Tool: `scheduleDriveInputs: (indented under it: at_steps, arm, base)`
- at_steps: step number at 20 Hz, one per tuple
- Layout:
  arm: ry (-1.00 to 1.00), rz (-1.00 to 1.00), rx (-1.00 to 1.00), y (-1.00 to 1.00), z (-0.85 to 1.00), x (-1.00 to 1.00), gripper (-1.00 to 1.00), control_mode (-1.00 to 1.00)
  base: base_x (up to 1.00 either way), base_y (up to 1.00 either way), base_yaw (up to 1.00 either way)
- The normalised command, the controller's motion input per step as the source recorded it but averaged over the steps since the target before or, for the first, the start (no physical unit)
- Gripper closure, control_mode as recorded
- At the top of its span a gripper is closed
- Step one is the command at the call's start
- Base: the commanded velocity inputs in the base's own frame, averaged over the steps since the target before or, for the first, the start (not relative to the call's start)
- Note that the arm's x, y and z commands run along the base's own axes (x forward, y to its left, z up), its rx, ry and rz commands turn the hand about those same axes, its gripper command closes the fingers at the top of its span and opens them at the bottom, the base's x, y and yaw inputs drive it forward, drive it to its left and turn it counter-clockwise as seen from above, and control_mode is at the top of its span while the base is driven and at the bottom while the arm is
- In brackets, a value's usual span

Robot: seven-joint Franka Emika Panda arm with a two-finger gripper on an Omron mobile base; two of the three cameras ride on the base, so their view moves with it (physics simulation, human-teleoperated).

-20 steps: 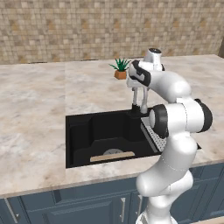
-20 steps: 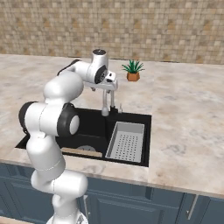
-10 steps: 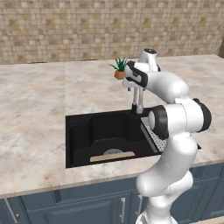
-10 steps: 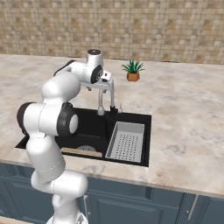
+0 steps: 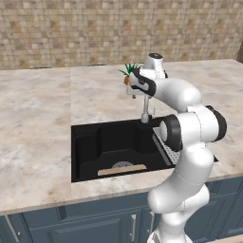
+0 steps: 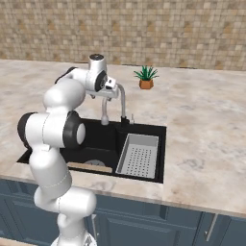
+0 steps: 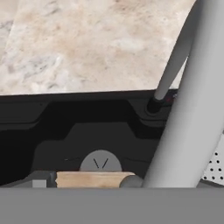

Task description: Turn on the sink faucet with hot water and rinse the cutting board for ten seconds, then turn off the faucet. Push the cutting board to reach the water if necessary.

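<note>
I've got the claw (image 6: 111,94) up at the arch of the sink faucet (image 6: 121,102), jaws spread wide, gripping nothing. No water running, so by my read we're on the turn-on step; next I need to keep pushing the faucet's spout left over the sink. The cutting board (image 5: 122,169), thin pale wood, lies flat along the front of the black sink (image 5: 88,147), beside the round drain.
</note>
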Motion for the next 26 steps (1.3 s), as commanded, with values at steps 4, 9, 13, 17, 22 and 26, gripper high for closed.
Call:
scheduleDriveInputs:
  at_steps: [4,9,13,17,22,26]
  arm:
    - [0.00,0.00,0.00,0.48,-0.03,0.33,-1.00,-1.00]
    - [0.00,0.00,0.00,0.45,-0.01,0.35,-1.00,-1.00]
    - [0.00,0.00,0.00,0.42,0.00,0.33,-1.00,-1.00]
    - [0.00,0.00,0.00,0.35,-0.01,0.30,-1.00,-1.00]
    - [0.00,0.00,0.00,0.05,0.02,0.01,-1.00,-1.00]
    - [0.00,0.00,0.00,0.00,0.22,-0.24,-1.00,-1.00]
  base:
    - [0.00,0.00,0.00]
    - [0.00,0.00,0.00]
    - [0.00,0.00,0.00]
    - [0.00,0.00,0.00]
    - [0.00,0.00,0.00]
    - [0.00,0.00,0.00]
